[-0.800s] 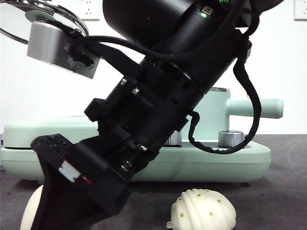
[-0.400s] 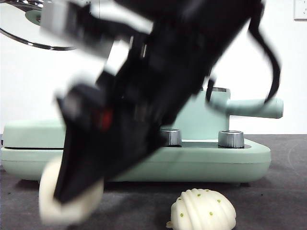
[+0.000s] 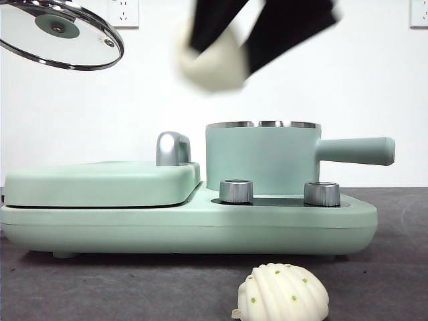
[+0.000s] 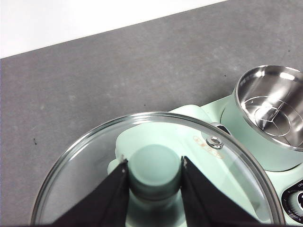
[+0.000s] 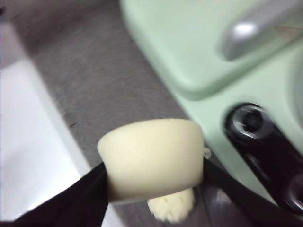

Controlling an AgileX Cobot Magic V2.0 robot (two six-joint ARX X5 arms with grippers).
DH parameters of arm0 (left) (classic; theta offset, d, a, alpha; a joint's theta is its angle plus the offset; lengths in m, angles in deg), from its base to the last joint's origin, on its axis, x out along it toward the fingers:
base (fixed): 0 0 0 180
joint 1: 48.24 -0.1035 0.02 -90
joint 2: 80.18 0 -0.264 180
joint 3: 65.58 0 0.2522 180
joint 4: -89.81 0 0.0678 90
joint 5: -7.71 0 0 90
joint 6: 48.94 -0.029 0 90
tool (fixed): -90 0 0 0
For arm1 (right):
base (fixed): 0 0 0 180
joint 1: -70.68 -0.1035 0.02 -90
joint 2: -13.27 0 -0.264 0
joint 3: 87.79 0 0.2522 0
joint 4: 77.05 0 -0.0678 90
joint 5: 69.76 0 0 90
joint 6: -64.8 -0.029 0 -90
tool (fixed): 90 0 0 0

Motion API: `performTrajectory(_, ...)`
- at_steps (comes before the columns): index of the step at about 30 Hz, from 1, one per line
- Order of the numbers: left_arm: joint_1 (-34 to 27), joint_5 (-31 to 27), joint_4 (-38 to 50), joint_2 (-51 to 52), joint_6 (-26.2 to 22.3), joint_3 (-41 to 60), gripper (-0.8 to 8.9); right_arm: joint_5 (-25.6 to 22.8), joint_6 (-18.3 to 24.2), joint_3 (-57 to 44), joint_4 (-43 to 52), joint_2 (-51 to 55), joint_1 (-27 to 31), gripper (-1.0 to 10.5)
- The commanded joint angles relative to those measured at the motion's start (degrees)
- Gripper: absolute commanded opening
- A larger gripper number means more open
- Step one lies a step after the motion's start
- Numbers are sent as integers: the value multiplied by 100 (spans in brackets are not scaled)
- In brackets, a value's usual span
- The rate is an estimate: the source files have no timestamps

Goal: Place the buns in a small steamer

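My right gripper (image 3: pixel 224 57) is shut on the smooth bun (image 3: pixel 211 63) and holds it high in the air, above and a little left of the small steamer (image 3: pixel 261 157). In the right wrist view the smooth bun (image 5: pixel 151 163) sits squeezed between the jaws. The ridged bun (image 3: pixel 283 293) with green specks lies on the table in front of the appliance; it also shows blurred below the held bun in the right wrist view (image 5: pixel 171 208). My left gripper (image 4: pixel 154 179) is shut on the knob of the glass lid (image 4: pixel 156 172) and holds the lid (image 3: pixel 60 35) up at the upper left. The steamer (image 4: pixel 272 120) is open and bare inside.
The flat mint-green griddle section (image 3: pixel 100 182) with a steel handle (image 3: pixel 172 147) lies left of the steamer on the shared base (image 3: pixel 200 227). Two steel knobs (image 3: pixel 235 190) stand at the base's front. The steamer's long handle (image 3: pixel 358 150) points right.
My right gripper has risen from the table at the front left, carrying the smooth bun up and to the right to above the steamer. The lid and ridged bun stayed put.
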Motion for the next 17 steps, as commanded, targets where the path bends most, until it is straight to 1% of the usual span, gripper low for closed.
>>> performTrajectory(1,11,35,168,9,-74,-92,11,-46,-289,538,-586,-66,236,263)
performTrajectory(3,11,35,166,9,-74,-92,11,-74,-190,807,-723,-122,522,263)
performTrajectory(9,11,37,138,9,-72,-92,11,-63,289,1292,-507,-627,1412,263)
performTrajectory(13,11,37,142,9,-72,-92,11,37,516,1449,-17,-1165,1888,263)
performTrajectory(17,11,37,142,9,-74,-92,11,48,678,1615,393,-1757,2205,263)
